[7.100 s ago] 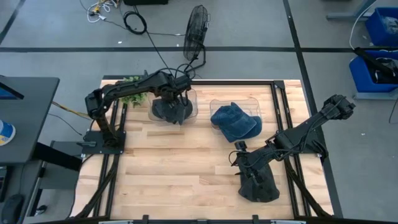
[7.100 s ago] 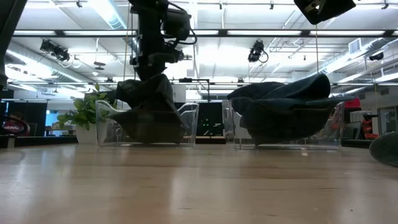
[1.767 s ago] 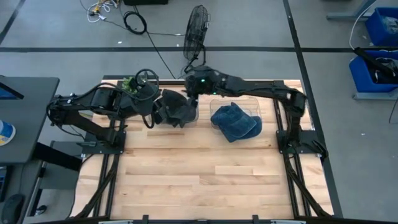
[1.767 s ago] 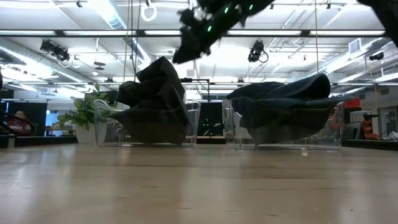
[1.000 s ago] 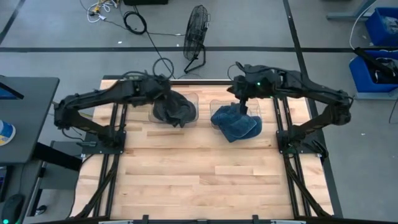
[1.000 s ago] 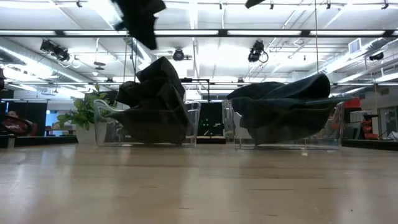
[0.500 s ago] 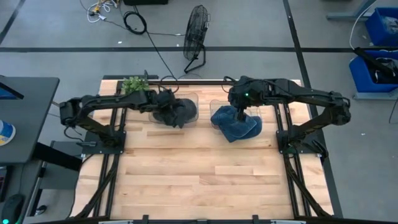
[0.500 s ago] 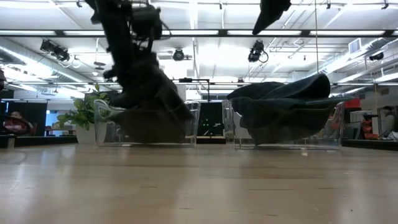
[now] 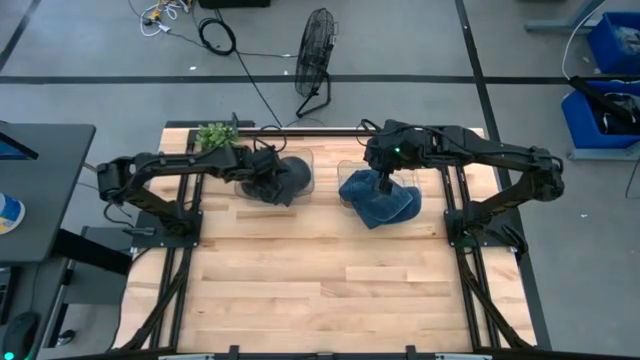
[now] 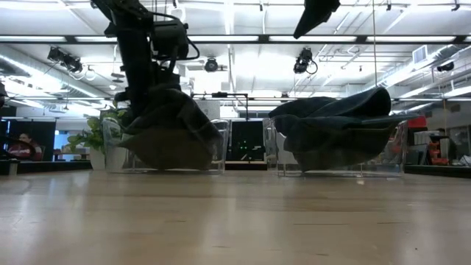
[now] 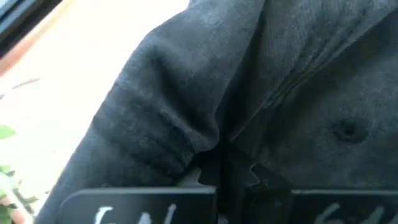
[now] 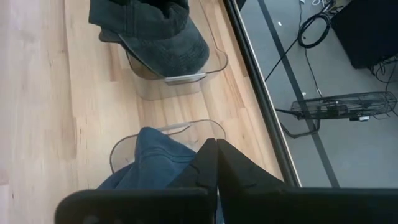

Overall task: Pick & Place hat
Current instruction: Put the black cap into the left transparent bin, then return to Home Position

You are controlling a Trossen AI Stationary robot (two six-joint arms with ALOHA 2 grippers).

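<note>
A dark grey hat lies crumpled in a clear tray at the table's far left-centre. It also shows in the low view. My left gripper is down on it and shut on its cloth. A blue denim hat rests in a second clear tray to the right, its crown up. My right gripper hangs shut and empty well above the blue hat, over its far edge. My left gripper pinches a raised fold of the dark grey hat's cloth between its two fingers. The fingers come from above, slanting down from the table's left. The hat sits pressed low in its tray, its underside on the tray floor.
A small green plant stands at the far left corner behind the trays. A floor fan stands beyond the table's far edge. Bare wood tabletop stretches across the near half. Black frame rails run along both sides.
My left gripper has come down from above onto the dark grey hat and shut on its cloth. The hat's peak has been pressed flatter, and hat and tray have slid slightly toward the table's left. My right gripper has risen and moved toward the table's far edge, over the blue hat.
</note>
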